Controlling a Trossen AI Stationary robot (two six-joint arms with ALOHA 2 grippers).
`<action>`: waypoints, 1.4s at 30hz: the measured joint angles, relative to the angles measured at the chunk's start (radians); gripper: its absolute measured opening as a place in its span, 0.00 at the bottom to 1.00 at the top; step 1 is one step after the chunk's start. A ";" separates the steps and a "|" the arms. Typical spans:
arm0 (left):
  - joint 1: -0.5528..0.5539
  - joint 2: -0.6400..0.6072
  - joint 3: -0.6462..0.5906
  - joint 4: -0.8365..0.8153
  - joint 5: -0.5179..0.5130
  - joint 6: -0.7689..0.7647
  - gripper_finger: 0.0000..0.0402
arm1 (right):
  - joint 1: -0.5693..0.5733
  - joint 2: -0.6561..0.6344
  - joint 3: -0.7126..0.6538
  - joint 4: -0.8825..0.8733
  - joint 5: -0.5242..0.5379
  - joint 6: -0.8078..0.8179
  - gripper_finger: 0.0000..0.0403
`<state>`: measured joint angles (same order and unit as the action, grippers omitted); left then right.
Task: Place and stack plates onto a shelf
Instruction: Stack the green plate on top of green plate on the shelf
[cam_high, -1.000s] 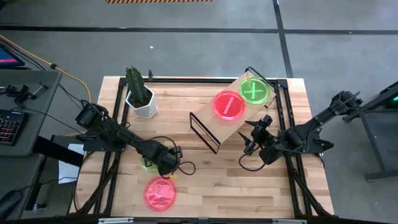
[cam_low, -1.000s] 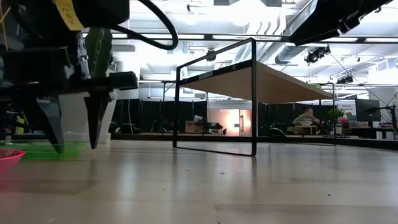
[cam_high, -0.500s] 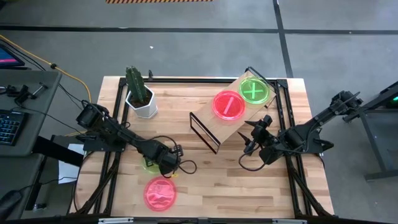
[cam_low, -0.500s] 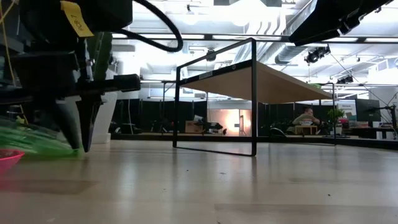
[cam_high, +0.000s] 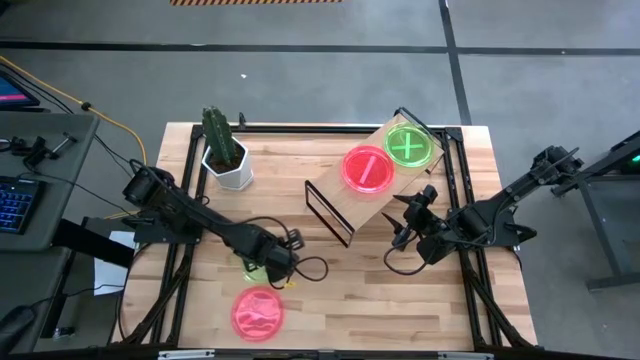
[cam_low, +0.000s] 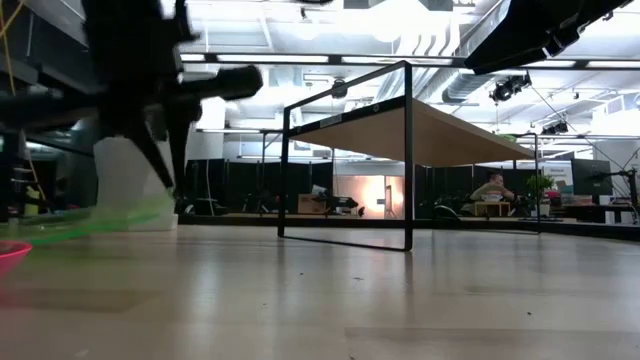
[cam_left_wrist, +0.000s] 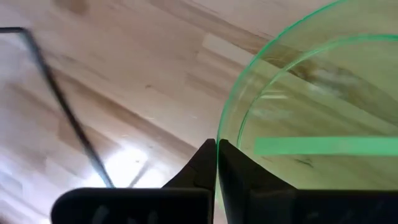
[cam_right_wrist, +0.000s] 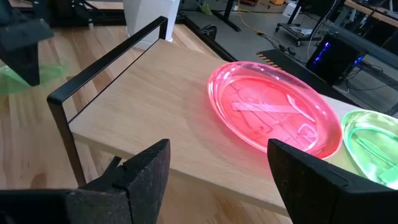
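The left gripper (cam_high: 268, 266) had snapped shut on the green plate's (cam_left_wrist: 311, 124) rim and lifted it, near the table's seven o'clock; that thin edge pinch might slip; the right gripper (cam_high: 404, 222) waited open by the shelf (cam_high: 375, 195).

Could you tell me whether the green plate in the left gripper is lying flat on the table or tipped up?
Tipped up. In the low view the green plate slants, its pinched edge raised by the shut left gripper.
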<state>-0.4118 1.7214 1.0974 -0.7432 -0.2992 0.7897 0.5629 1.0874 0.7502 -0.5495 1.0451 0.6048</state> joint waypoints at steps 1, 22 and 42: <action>0.000 0.000 0.018 -0.019 -0.002 -0.010 0.00 | 0.000 0.000 0.000 0.000 0.000 0.000 0.65; 0.251 -0.223 0.440 -0.314 0.009 -0.186 0.00 | 0.000 0.000 0.000 0.000 -0.007 -0.002 0.65; 0.800 0.185 1.045 0.147 0.055 -0.321 0.00 | 0.000 0.000 0.000 0.009 -0.058 -0.012 0.65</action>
<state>0.3882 1.9068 2.1429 -0.5962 -0.2439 0.4689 0.5629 1.0878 0.7499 -0.5404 0.9867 0.5924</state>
